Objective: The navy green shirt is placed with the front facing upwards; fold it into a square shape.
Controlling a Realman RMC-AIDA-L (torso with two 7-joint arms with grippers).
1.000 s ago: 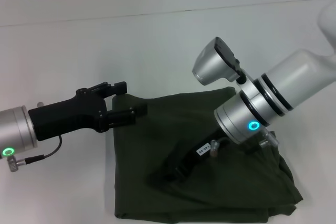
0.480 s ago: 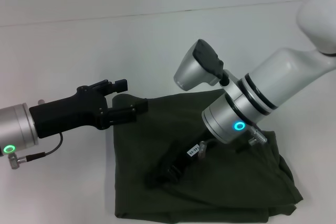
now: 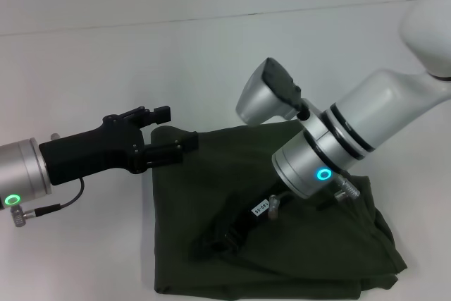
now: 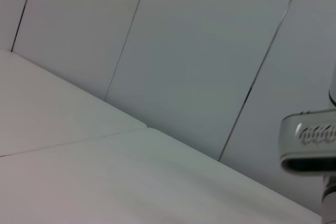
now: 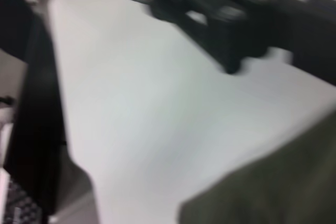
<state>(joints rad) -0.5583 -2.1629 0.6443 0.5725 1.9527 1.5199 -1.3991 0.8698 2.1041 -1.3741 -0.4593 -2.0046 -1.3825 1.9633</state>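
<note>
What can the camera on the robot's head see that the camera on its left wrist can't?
Of the two, only the head camera shows the green shirt, lying folded on the white table. It also shows the left gripper at the shirt's far left corner and the right gripper reaching over the middle of the cloth. Only the left wrist camera shows the grey wall panels behind the table. Both show the white tabletop and part of the right arm's silver camera housing.

Small white label [image 3: 258, 209] on the right arm; characters too small to read
</note>
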